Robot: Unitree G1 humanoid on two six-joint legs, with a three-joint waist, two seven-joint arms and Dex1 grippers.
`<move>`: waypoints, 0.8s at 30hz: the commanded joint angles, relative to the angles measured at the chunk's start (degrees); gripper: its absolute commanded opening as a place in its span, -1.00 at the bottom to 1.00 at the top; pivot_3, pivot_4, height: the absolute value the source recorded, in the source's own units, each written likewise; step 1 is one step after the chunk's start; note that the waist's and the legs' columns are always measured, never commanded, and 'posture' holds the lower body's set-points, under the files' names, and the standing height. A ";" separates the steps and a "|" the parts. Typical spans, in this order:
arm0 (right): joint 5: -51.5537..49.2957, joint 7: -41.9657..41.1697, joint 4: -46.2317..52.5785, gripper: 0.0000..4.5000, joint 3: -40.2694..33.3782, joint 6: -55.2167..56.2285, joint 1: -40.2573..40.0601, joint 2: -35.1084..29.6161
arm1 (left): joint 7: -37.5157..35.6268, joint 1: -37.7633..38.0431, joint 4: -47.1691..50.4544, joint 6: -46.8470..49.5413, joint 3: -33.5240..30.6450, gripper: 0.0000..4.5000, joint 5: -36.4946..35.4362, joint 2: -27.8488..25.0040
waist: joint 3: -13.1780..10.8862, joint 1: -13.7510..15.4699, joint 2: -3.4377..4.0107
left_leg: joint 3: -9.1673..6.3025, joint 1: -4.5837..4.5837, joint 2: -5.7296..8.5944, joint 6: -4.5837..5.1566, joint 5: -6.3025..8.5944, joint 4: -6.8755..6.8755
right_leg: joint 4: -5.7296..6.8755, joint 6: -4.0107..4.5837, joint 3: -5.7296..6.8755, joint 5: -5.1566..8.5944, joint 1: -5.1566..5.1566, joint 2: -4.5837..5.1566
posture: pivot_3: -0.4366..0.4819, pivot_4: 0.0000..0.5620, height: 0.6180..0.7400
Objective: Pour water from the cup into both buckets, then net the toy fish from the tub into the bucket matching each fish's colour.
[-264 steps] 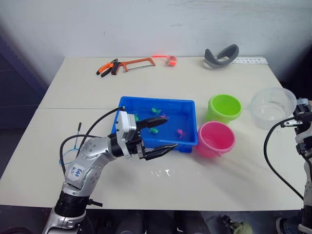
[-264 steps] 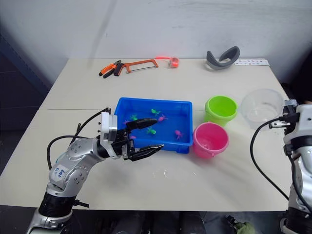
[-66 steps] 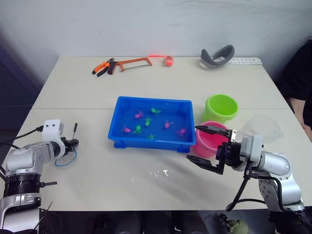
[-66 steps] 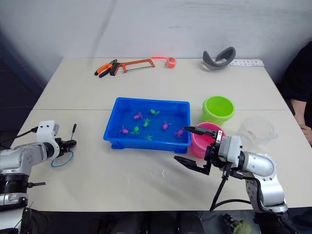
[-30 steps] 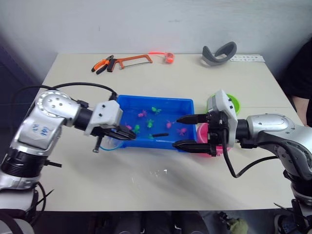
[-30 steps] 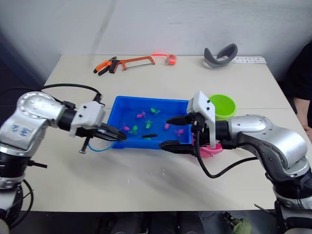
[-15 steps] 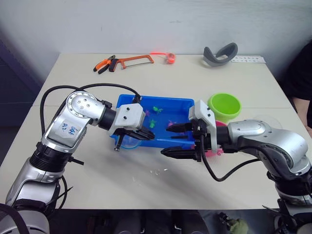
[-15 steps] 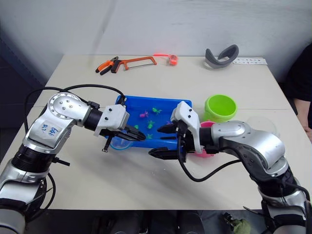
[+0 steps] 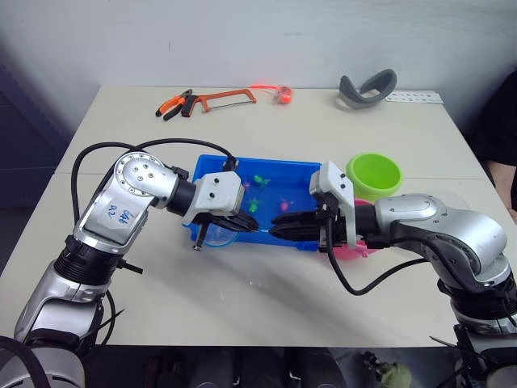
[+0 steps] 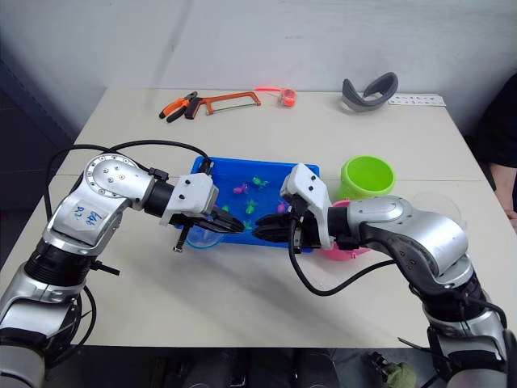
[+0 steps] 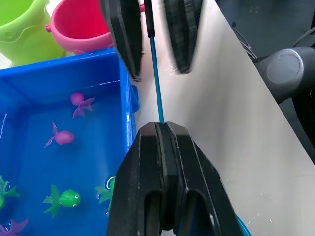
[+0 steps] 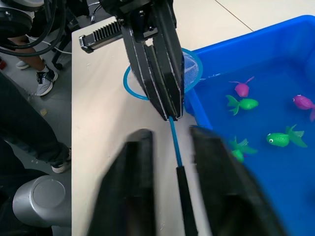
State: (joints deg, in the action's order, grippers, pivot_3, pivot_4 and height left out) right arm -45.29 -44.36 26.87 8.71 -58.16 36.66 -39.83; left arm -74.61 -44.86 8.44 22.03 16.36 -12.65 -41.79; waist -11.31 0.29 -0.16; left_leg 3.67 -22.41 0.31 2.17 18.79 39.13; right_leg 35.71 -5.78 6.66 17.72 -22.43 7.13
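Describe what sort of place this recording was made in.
Probably a lab or workshop: a plain table against a bare wall, with a hacksaw and pliers at its far edge beside the blue tub of toy fish.

The shallow bright blue plastic tub (image 9: 303, 173) looks glossy, wet shine inside, and the tiny green and pink plastic fish (image 11: 63, 197) in it are smooth and shiny too. The lime green plastic bucket (image 9: 373, 175) and pink plastic bucket (image 11: 81, 24) have that slick moulded sheen. The net's blue hoop (image 12: 156, 78) carries fine see-through mesh on a thin stick. Both black two-finger grippers, left (image 11: 163, 162) and right (image 12: 172, 206), look like matt hard plastic. The cream tabletop (image 9: 266, 299) is smooth and matt.
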 commanded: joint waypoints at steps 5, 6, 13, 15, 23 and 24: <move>0.15 -1.81 1.27 -0.99 -0.55 1.11 -0.14 0.16 | 2.34 -0.29 3.06 2.61 -2.66 -0.85 -2.41 1.80 | 0.00 0.00 0.00 | 0.00 0.00 0.00 0.00 0.00 0.01 | 0.01 0.00 -0.01 0.00 0.00 -0.01 | -0.05 -0.47 1.00; 0.39 -2.15 1.31 -1.00 -0.65 1.57 -0.26 0.15 | 2.87 -0.19 3.30 3.08 -3.17 -0.66 -2.68 2.01 | 0.00 0.02 0.00 | 0.00 0.00 0.00 0.00 0.00 0.01 | 0.01 0.00 -0.01 0.00 0.00 -0.01 | -0.05 -0.47 1.00; 1.70 -5.00 0.64 -1.00 -2.62 4.61 -0.26 -1.70 | 3.75 0.83 0.60 5.75 -18.13 0.55 -14.77 1.51 | 0.00 -0.35 0.00 | -0.02 0.00 -0.03 -0.02 -0.02 0.01 | 0.04 0.00 -0.02 0.00 -0.02 0.20 | -0.05 -0.47 1.00; 2.45 -5.97 0.27 -1.00 -3.53 5.91 -0.45 -3.04 | 3.64 0.50 -3.41 5.25 -23.85 0.92 -17.99 0.60 | 0.00 -0.38 0.00 | -0.01 0.01 -0.03 -0.03 -0.03 0.01 | 0.06 0.00 -0.01 0.00 -0.02 0.20 | -0.05 -0.47 1.00; 12.59 -12.86 -4.23 -1.00 -6.62 19.83 -2.41 -12.51 | 0.80 15.52 -11.61 -5.85 -35.47 0.96 -17.63 -5.22 | -0.01 -0.20 -0.02 | 0.16 0.08 0.02 0.00 -0.01 -0.01 | 0.08 -0.01 0.30 -0.01 -0.04 0.09 | -0.05 -0.47 1.00; 13.83 -13.28 -4.83 -1.00 -6.79 21.69 -2.50 -12.89 | 1.16 17.50 -10.39 -6.32 -35.79 0.96 -17.86 -4.97 | 0.00 -0.13 -0.04 | 0.14 0.06 0.02 0.00 -0.01 0.00 | 0.06 -0.02 0.28 -0.01 -0.04 0.12 | -0.05 -0.47 1.00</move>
State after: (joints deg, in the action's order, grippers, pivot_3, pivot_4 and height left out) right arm -33.37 -56.36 21.96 3.90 -40.38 34.24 -51.85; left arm -73.36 -28.12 -4.97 17.74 -17.50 -29.58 -46.61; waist -11.32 0.17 -0.20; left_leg 3.78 -22.36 0.33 2.18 18.79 39.14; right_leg 35.76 -5.81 6.88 17.70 -22.45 7.38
